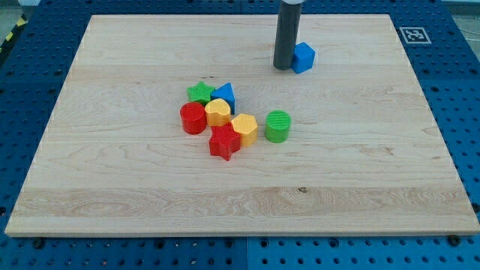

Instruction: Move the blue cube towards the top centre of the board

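The blue cube [304,57] sits upper centre of the frame, near the counter's [112,187] far edge — roughly at its goal. The tool, a plain rod with nothing to open or close, rests its tip [283,67] against the cube's left side — a pushing contact.

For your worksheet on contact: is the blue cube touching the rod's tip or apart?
Touching, seemingly: the blue cube sits against my tip, on its right, no gap visible.

Pale wooden board [375,187] under even light, blue perforated table [457,112] showing past every edge, square black-and-white marker [414,34] off the board's top right corner, yellow-black striped tape [13,31] off the top left corner
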Action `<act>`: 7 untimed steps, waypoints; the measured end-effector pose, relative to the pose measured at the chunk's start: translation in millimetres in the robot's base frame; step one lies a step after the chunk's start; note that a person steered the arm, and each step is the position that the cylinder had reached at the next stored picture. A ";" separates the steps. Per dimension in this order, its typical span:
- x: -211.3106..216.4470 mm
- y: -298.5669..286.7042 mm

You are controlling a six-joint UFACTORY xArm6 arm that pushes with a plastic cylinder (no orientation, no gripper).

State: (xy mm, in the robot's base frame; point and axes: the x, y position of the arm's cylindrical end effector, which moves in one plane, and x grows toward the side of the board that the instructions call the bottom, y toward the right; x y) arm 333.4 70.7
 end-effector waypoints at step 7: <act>-4.7 108.9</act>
State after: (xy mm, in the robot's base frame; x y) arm 328.7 179.7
